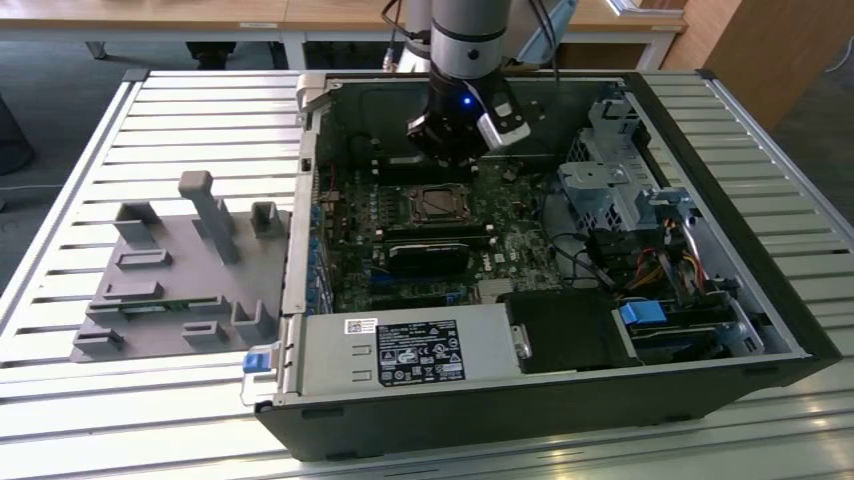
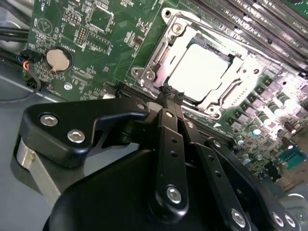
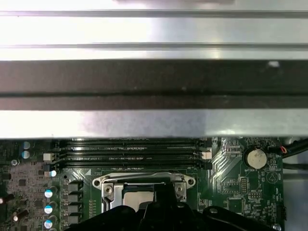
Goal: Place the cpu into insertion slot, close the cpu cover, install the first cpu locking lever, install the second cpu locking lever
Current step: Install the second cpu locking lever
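The cpu (image 2: pixel 198 72) lies flat in the insertion slot (image 1: pixel 438 205) on the green motherboard, its pale top shining. The cpu cover (image 2: pixel 159 57), a thin silvery frame, lies down around it. In the first wrist view the cover (image 3: pixel 108 184) shows as the same silvery frame. My gripper (image 2: pixel 170 94) is shut, its two black fingers pressed together with nothing visible between them. Its tips hover at the edge of the socket frame. In the exterior view my gripper (image 1: pixel 451 165) hangs just behind the slot, inside the open computer case.
A long black block (image 1: pixel 430 250) sits in front of the slot and a black-labelled power supply (image 1: pixel 407 350) at the case front. Drive cages and cables (image 1: pixel 627 200) fill the exterior view's right. A grey fixture (image 1: pixel 187 270) stands on the slatted table at the left. Memory slots (image 3: pixel 130 156) lie beside the socket.
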Controlling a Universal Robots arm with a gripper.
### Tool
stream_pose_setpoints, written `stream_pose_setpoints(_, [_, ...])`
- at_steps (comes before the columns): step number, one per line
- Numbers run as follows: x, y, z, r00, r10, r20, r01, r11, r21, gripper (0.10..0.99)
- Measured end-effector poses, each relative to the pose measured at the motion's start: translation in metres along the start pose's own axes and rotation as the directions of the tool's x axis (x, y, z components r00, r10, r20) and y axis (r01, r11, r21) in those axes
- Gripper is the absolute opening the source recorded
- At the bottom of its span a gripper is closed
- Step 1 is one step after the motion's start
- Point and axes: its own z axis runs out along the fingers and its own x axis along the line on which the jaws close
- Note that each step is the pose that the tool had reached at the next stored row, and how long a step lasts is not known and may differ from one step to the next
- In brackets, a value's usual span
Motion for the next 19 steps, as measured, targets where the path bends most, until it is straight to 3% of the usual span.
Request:
stream_pose_setpoints(14, [-0.0005, -0.0178, -0.001, 1.0, 0.0, 0.0, 0.0, 1.0, 0.001, 0.106])
stream_pose_setpoints(19, [-0.0006, -0.0193, -0.0039, 1.0, 0.0, 0.0001, 0.0, 1.0, 0.001, 0.106])
